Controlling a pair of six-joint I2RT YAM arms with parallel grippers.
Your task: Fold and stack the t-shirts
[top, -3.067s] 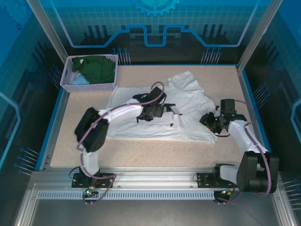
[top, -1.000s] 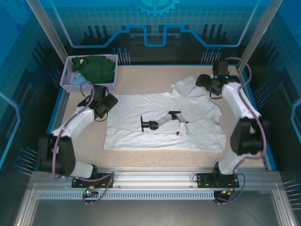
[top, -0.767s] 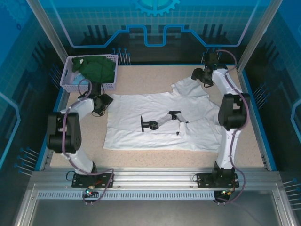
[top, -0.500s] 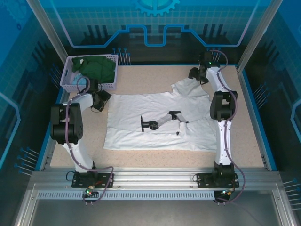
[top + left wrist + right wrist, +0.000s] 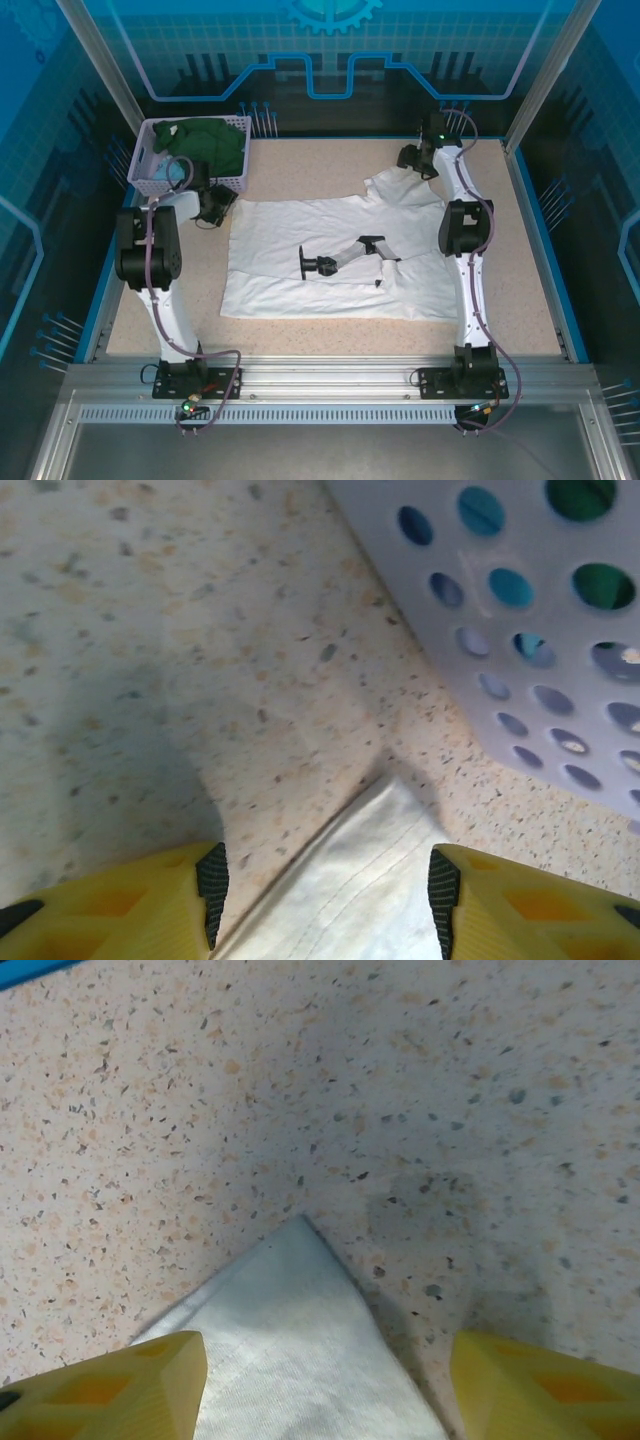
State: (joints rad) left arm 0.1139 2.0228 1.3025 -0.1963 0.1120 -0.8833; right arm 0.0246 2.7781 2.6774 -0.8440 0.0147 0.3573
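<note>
**Spotter:** Which way did the cloth lie from your left gripper (image 5: 210, 207)?

**Operator:** Straight under it. I saw a corner of the large white soft-cloth t-shirt with the black print (image 5: 280, 235) pointing up between its jaws. They stood wide apart, closed on nothing. The lavender plastic mesh basket (image 5: 150, 180) sat just beside.

**Spotter:** And the right gripper (image 5: 412, 160)?

**Operator:** Much the same at the far-right corner: jaws wide, the cloth tip between them, nothing held. The shirt lay flat on the speckled tabletop (image 5: 330, 345), its long axis running left to right between my two arms. I judged each arm nearest its own far corner.
</note>
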